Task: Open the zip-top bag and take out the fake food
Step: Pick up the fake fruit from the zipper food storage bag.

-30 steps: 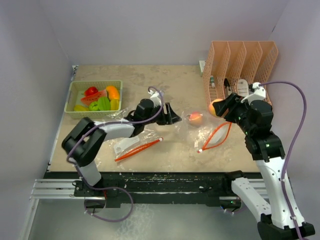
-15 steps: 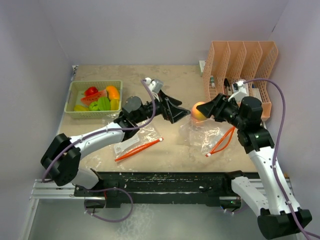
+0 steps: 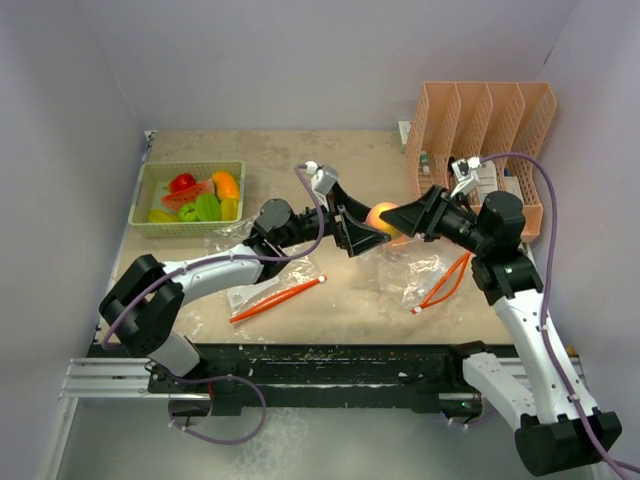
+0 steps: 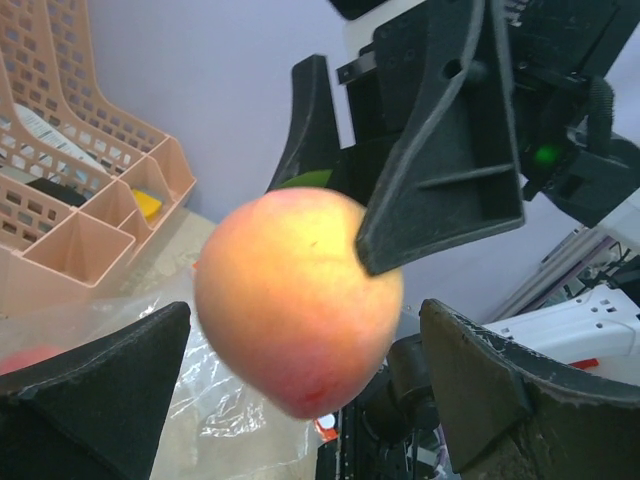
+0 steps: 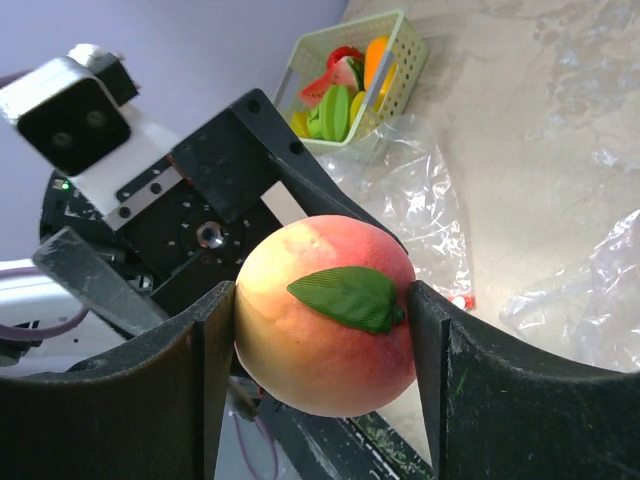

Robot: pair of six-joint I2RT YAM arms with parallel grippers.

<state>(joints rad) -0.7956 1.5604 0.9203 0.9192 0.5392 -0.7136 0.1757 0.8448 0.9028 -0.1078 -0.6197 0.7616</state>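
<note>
place: robot lab test cell
walls: plain lilac panels (image 3: 300, 60) boxing in three sides
bench: worn tan tabletop (image 3: 280, 150) over a black base rail (image 3: 320, 365)
props: green basket (image 3: 190, 165) of toy food (image 3: 205, 200), peach desk organiser (image 3: 480, 110)

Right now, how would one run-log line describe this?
peach: mid-air | right claw: shut on peach | left claw: open, flanking peach, no contact

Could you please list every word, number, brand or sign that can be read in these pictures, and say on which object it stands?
No text can be read in any view.
White items in the peach rack: any labels are too small and blurred to read.
Toy peach, zip-top bags, green basket: no print shows.
</note>
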